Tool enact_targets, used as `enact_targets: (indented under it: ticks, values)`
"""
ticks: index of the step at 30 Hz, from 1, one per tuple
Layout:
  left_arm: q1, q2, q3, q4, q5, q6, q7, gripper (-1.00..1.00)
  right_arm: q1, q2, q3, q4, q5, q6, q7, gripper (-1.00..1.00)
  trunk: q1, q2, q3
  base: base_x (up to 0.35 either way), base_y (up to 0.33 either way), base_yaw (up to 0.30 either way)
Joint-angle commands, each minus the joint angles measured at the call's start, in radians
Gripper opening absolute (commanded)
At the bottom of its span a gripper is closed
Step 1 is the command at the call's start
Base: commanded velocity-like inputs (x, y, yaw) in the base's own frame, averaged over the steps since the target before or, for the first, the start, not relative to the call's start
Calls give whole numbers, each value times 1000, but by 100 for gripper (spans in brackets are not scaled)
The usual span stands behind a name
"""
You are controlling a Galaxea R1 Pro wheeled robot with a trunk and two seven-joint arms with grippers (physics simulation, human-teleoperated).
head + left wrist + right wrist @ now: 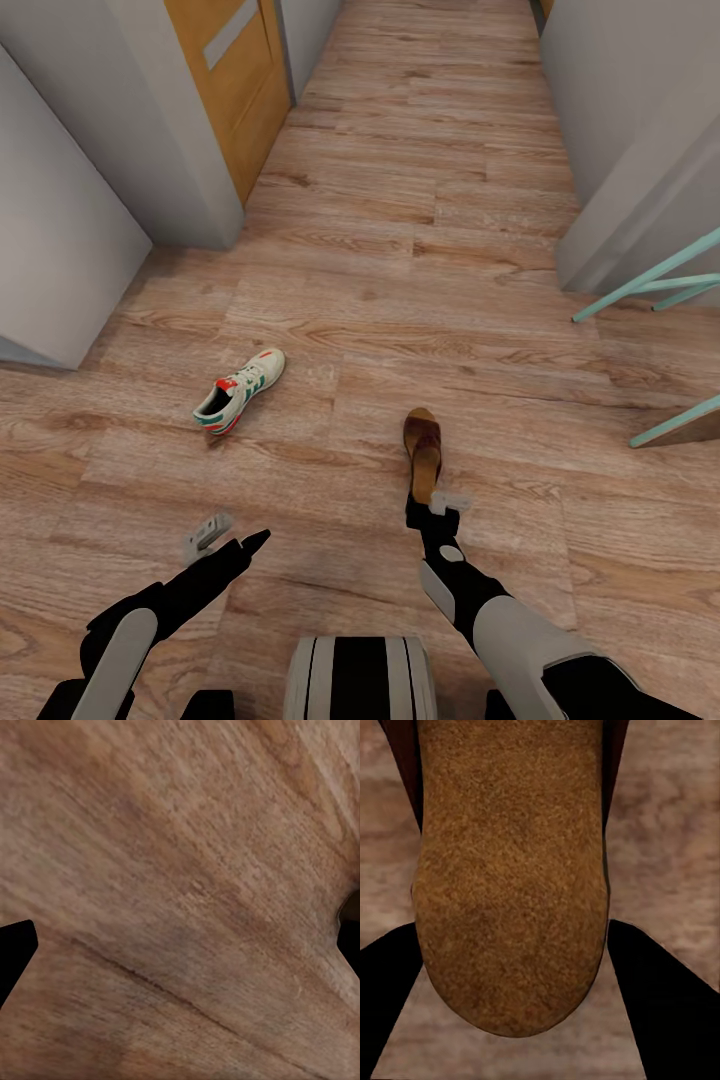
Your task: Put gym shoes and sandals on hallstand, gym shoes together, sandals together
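Right pincer (510, 945) fingers spread, straddling sandal (510, 870) heel on floor (400, 250).

Both arms reach forward and down. The left gripper (228, 535) hangs low with its jaws spread (fingertips dark at the wrist view's edges). The right gripper (437, 503) has its fingers (660, 1005) parted too.

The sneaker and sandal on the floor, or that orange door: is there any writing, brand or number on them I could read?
No readable text anywhere.
Gym shoe: green side stripes and red accents, no legible brand.
Sandal: plain brown footbed, unmarked even in the right wrist close-up.
Door: a plain grey panel, no lettering.
Floor: wood grain.
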State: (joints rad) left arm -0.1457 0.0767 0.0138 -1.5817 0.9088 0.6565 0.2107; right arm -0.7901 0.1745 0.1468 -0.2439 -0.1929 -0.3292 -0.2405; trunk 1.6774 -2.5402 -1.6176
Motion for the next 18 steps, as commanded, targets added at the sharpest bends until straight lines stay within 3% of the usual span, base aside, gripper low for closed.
enact_targets:
  ticks: [1,18]
  values:
    - [0,0,0,0,0,0,0,100,0,0,0,-3,-2,-1,0,-100,0,0,0,0,0,0]
    - [8,1,0,-3,-1,-5,0,100,1,0,-1,-18,-2,0,0,-100,-1,0,8,0,0,0]
